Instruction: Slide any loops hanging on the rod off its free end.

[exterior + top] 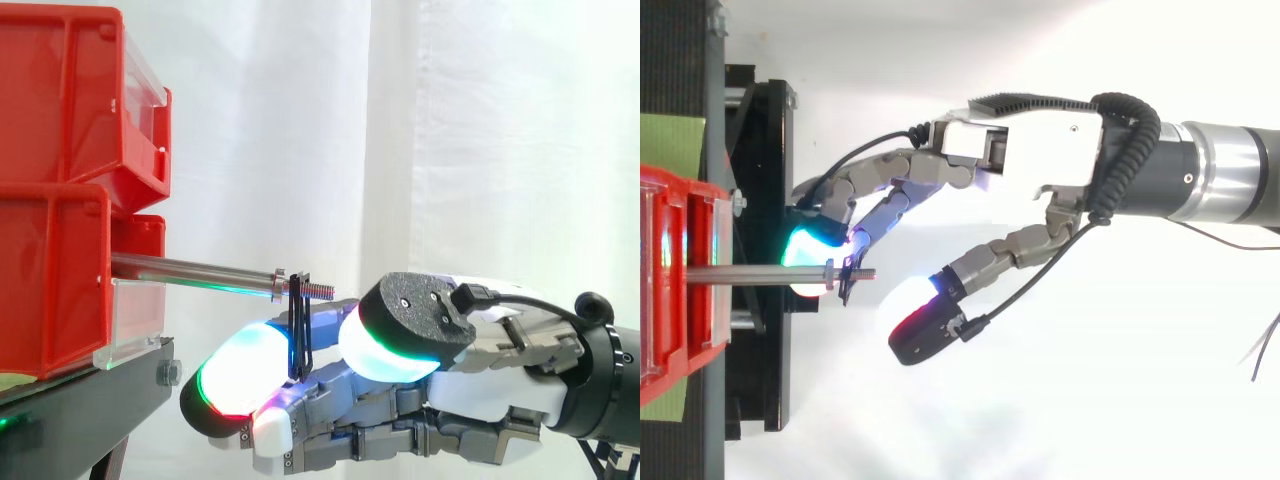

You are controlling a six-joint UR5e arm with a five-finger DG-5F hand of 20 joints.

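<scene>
we see red bins (60, 190) at the left of the side view, on a black stand (80, 415). the rod (190, 270) is silvery grey, and the loop (298, 335) on it is black. the hand (1030, 150) is grey and white; its fingertips (240, 375) glow white, edged with green, red and cyan. the curtain (450, 130) is plain white. a green patch (670, 145) lies at the top view's left edge.

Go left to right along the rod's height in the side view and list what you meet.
Red bins → rod → loop → hand
</scene>
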